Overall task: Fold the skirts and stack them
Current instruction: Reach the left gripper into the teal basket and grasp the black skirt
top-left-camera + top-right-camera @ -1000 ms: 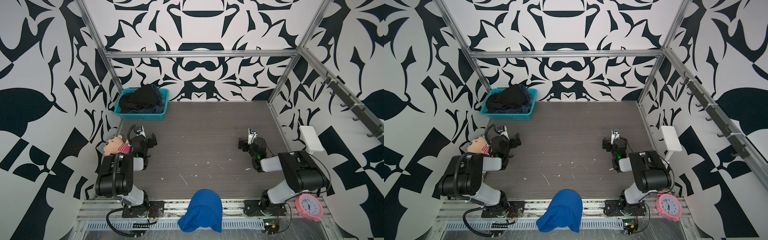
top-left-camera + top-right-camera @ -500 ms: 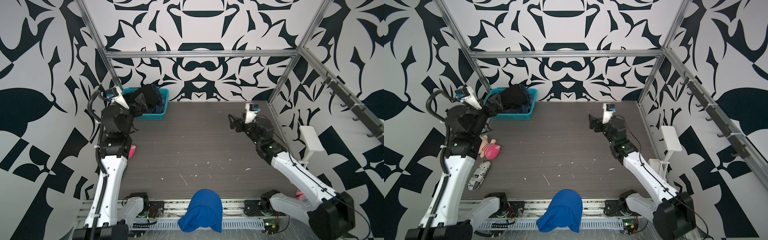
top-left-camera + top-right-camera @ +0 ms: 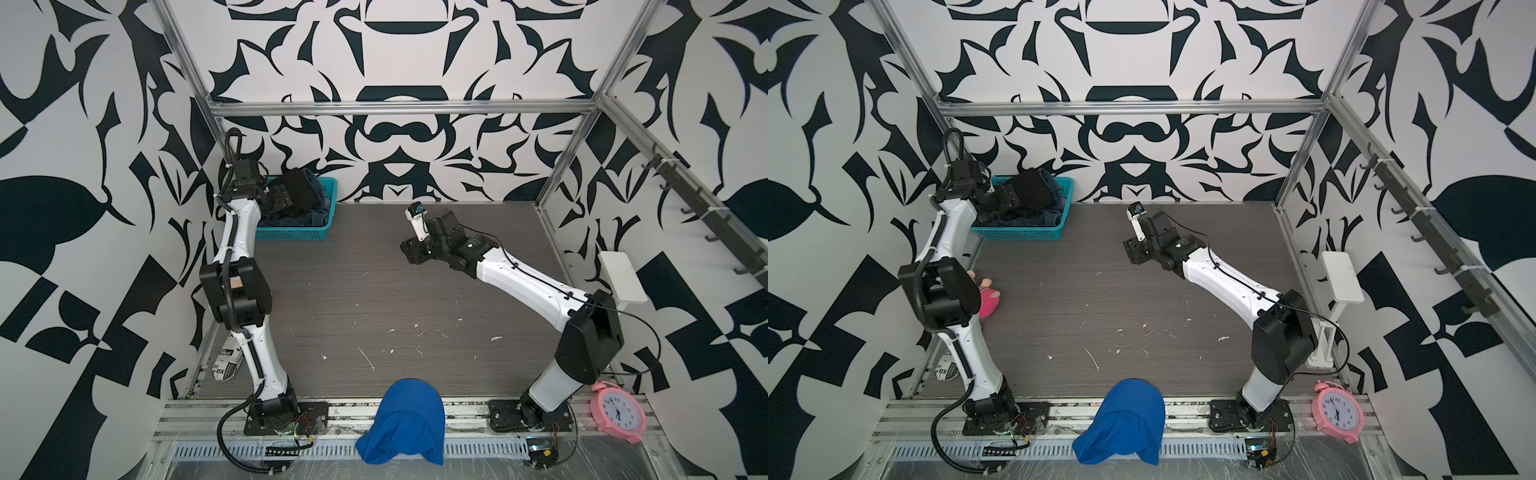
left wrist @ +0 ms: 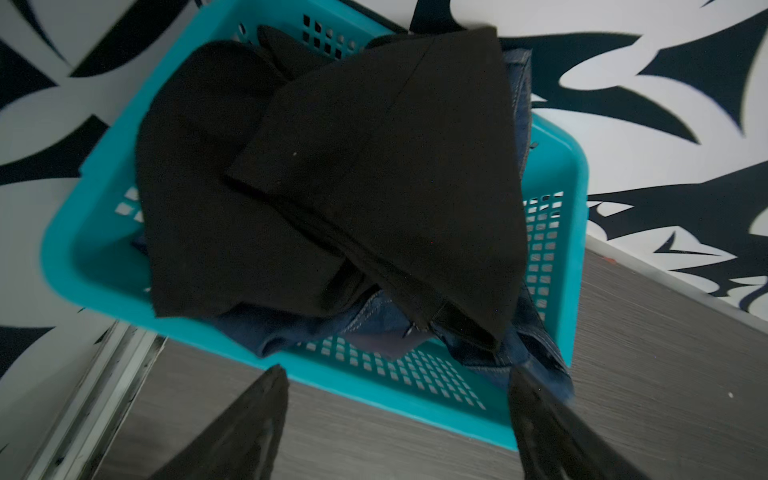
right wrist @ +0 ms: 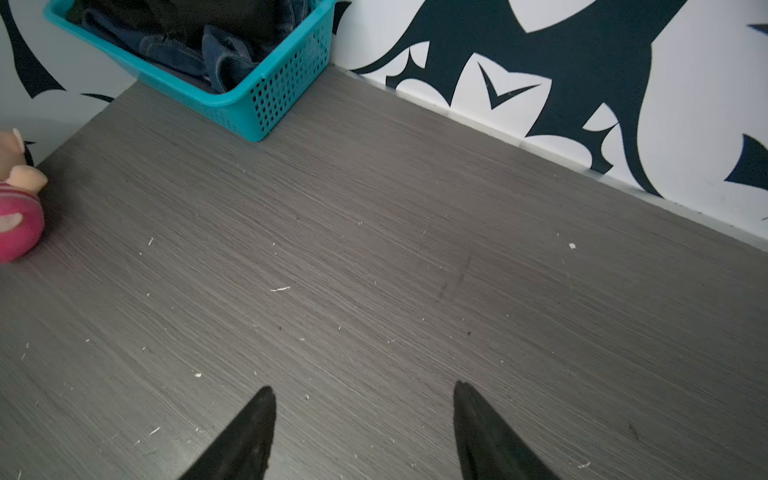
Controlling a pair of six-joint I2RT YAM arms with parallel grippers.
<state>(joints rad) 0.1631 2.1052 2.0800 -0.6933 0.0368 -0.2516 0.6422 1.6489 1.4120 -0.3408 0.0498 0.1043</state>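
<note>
Now I am hovering the left gripper, jaws spread and empty, by the soft, light black fabric skirt heaped in the teal perforated plastic basket, aiming for its raised fold.

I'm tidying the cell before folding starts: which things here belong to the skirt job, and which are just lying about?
Job: black skirt, denim skirt, both in the teal basket.
Lying about: blue mesh cap, pink clock, plush toy, white stand.

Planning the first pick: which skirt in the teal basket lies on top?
The black skirt; it covers the dark blue denim skirt, which only peeks out beneath it near the basket wall.
</note>
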